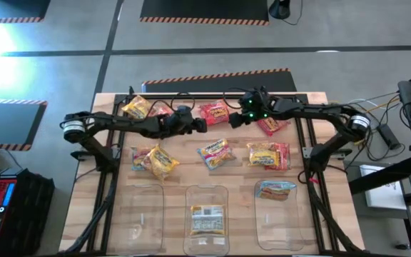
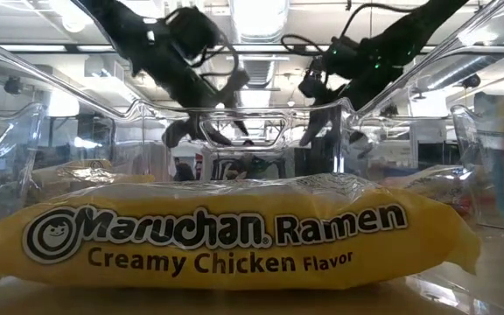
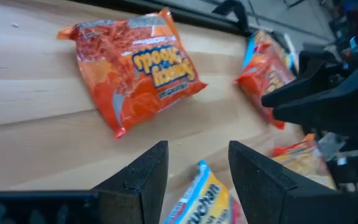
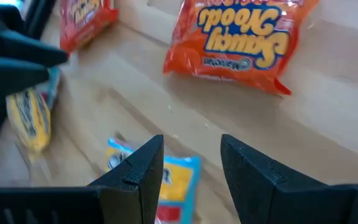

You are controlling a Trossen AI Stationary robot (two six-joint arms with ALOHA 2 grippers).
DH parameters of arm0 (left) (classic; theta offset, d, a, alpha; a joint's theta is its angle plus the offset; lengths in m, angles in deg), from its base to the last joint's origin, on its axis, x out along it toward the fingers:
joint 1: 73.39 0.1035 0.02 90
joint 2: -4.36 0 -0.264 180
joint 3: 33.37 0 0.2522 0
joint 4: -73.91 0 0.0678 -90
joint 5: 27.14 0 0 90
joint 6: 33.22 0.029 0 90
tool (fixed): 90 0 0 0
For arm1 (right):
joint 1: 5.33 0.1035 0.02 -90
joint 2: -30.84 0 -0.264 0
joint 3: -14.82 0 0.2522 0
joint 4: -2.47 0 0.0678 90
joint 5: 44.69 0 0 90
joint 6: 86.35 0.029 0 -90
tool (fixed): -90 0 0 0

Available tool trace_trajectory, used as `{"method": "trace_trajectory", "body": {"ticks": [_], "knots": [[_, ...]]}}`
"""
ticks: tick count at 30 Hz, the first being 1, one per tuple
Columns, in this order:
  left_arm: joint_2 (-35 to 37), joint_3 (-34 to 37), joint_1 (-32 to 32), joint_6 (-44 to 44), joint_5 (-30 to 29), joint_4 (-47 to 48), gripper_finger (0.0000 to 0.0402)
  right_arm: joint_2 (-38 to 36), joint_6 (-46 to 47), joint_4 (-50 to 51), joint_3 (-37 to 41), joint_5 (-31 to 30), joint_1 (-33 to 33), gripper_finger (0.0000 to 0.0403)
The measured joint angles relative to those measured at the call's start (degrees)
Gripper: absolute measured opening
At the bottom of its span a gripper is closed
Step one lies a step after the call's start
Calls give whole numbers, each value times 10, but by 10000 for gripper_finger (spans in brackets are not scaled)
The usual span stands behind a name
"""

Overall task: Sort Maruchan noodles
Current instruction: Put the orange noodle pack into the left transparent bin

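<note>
Wooden bench (image 1: 191,146) on a grey workshop floor, seen from above, with two dark robot arms reaching in from either side and meeting over its far half. The left gripper (image 1: 200,125) and the right gripper (image 1: 235,119) both hover above the boards, each with its jaws apart and holding nothing.

Lying directly between the two grippers is an orange-red Maruchan Saucy Noodles packet (image 1: 214,111), flat, glossy and crinkled, with yellow lettering. More Maruchan noodles are scattered around: one yellow-orange packet (image 1: 135,107) beyond the left arm, a red one (image 1: 272,124) just under the right arm, and, nearer the front than both grippers, a yellow pair (image 1: 155,160), a blue-edged yellow packet (image 1: 215,152) and a red-and-yellow pair (image 1: 269,155).

Three clear plastic bins (image 1: 138,214) line the front edge, well away from the grippers. The middle bin holds a yellow Creamy Chicken packet (image 2: 217,236); the bin on the right arm's side holds a blue-and-red packet (image 1: 276,189); the third looks empty.

Both grippers seem aimed at the same orange-red packet, so only one should probably descend while the other holds clear. Slippery film likely needs a pinch across the packet's short width, near its middle, pressing onto the boards before closing.
</note>
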Motion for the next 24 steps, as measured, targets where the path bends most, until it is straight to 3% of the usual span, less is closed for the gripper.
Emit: {"method": "trace_trajectory", "body": {"ticks": [9,19,24], "knots": [[-22,0,28,32,38,8,152,75,128,-113,0,3,-5,148],[-22,0,41,56,54,14,152,109,135,-130,0,45,-17,148],[-22,0,46,62,63,38,152,97,90,-128,0,76,-29,148]]}}
